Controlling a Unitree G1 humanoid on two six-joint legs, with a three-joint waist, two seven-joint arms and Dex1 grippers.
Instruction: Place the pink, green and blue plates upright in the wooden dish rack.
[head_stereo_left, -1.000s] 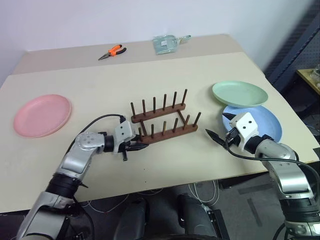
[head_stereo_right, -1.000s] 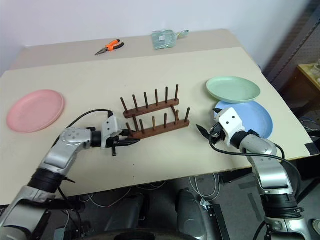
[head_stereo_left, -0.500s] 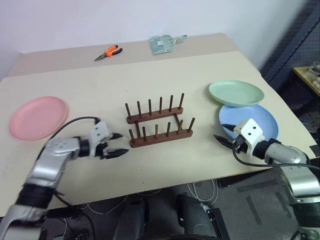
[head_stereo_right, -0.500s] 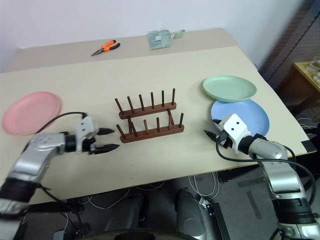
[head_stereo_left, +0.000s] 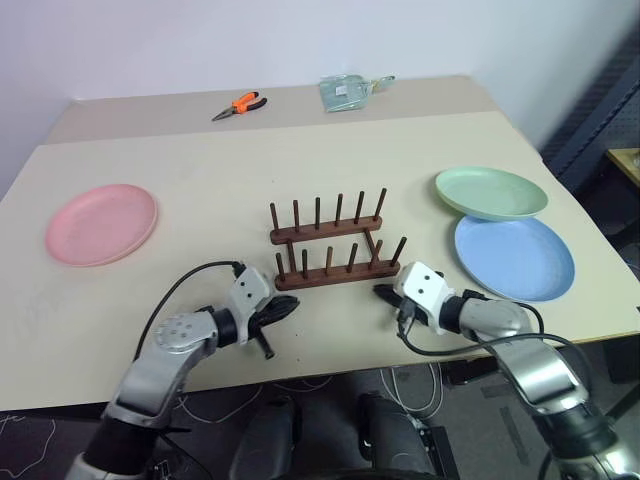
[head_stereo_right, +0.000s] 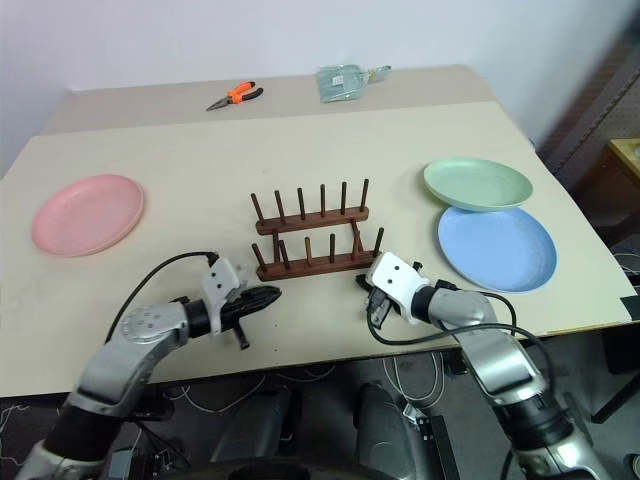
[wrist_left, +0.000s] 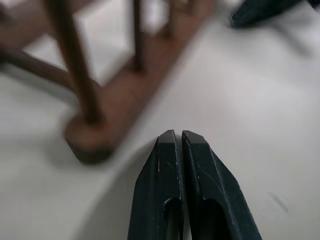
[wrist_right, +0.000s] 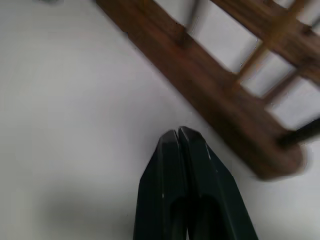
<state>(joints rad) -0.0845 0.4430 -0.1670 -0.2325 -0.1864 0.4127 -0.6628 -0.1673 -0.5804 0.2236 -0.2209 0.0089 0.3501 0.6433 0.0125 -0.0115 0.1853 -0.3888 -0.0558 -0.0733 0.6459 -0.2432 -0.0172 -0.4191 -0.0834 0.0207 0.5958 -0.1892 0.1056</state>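
The wooden dish rack (head_stereo_left: 335, 245) stands empty mid-table. The pink plate (head_stereo_left: 101, 211) lies flat at the far left. At the right the green plate (head_stereo_left: 491, 192) rests on the far edge of the blue plate (head_stereo_left: 514, 257). My left gripper (head_stereo_left: 288, 306) is shut and empty, low over the table just off the left end of the rack's near rail (wrist_left: 95, 140). My right gripper (head_stereo_left: 381, 292) is also shut and empty, its tips just off the right end of that rail (wrist_right: 210, 95). The two grippers point toward each other.
Orange-handled pliers (head_stereo_left: 238, 104) and a clear plastic packet (head_stereo_left: 348, 90) lie at the table's far edge. The table's near edge (head_stereo_left: 330, 375) runs just behind both wrists. Black cables trail from each wrist.
Both grippers have shut. The right one moved left from beside the blue plate to the rack's right end. The left one drew away open, then came back to the rack's left end.
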